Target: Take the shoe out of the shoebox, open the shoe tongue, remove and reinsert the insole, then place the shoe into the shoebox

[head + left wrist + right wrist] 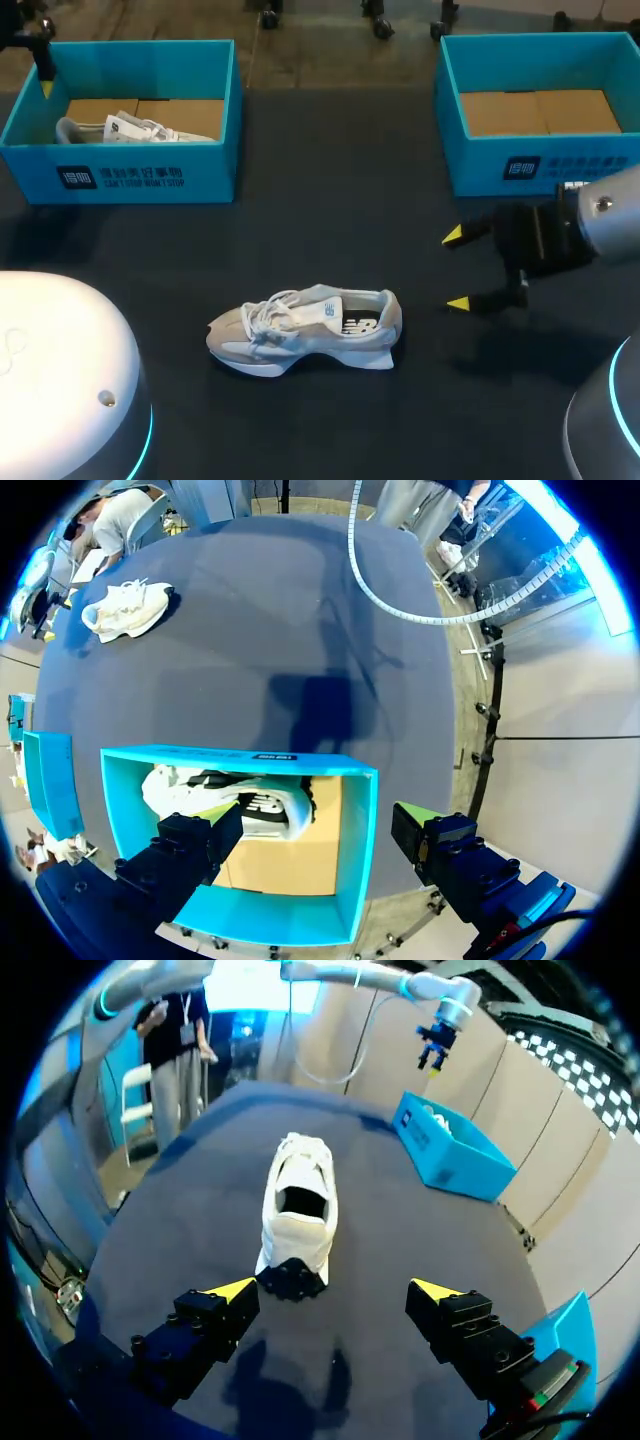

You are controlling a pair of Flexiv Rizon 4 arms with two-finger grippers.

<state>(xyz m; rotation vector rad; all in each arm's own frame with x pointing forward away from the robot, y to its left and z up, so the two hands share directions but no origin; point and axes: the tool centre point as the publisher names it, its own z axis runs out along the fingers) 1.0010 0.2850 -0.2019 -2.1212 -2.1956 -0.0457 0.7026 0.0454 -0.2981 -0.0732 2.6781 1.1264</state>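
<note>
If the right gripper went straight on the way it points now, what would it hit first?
Probably the heel of the shoe on the table, which lies straight ahead of the open right gripper with nothing between them; height is hard to judge, so it might skim over.

The left shoebox [212, 172], at the table's far left corner, carries a dark logo patch and two lines of dark print on its front wall, too small to make out. The right shoebox [600, 160], at the far right corner, bears the same. The shoe [300, 335], mid-table, shows a dark side logo and a tongue tag, both illegible.
</note>
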